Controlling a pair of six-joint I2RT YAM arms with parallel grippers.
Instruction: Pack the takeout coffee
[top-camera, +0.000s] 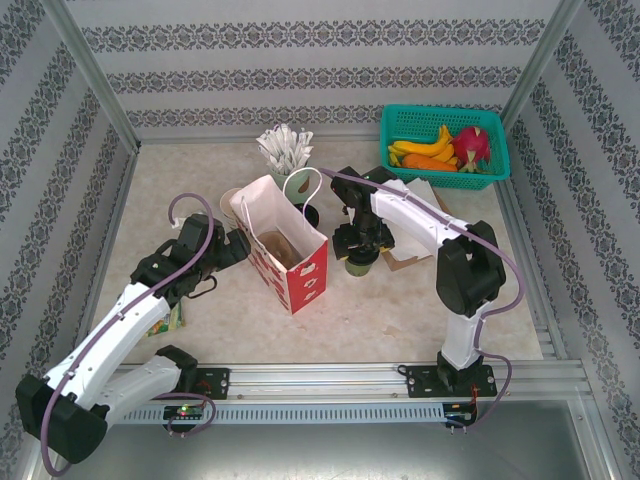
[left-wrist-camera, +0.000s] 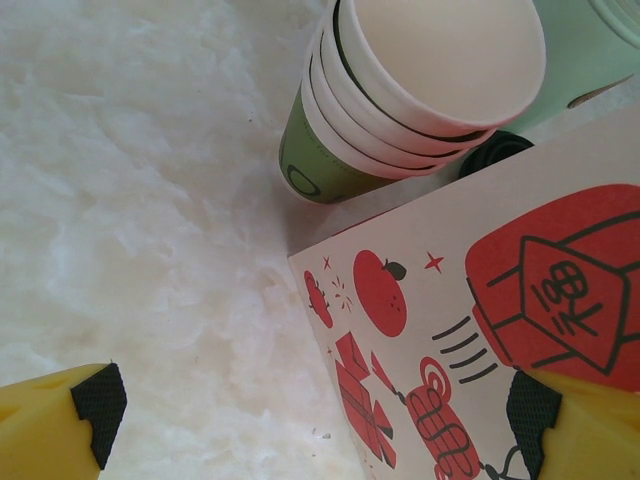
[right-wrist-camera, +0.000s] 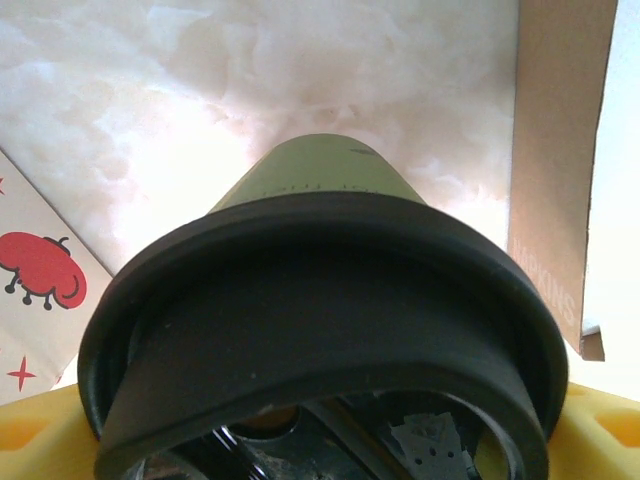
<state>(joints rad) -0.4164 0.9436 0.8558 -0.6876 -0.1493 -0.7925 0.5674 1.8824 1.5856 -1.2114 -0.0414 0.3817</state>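
The takeout coffee (top-camera: 360, 266) stands on the table just right of the paper bag, green band low and black lid on top. My right gripper (top-camera: 360, 244) reaches down over it and is closing on it near the lid. In the right wrist view the black lid (right-wrist-camera: 320, 300) and the green cup body (right-wrist-camera: 320, 185) sit between the yellow fingers (right-wrist-camera: 600, 430) of the right gripper (right-wrist-camera: 320, 435). The red and white paper bag (top-camera: 290, 250) stands open. My left gripper (top-camera: 237, 248) is open at the bag's left side, its pads (left-wrist-camera: 100, 408) wide apart around the bag's corner (left-wrist-camera: 480, 330).
A stack of cream cups (left-wrist-camera: 420, 90) and a mint-green cup of wrapped sticks (top-camera: 285, 150) stand behind the bag. A teal basket (top-camera: 400, 125) of fruit sits at the back right. A brown napkin box (right-wrist-camera: 555, 150) lies right of the coffee.
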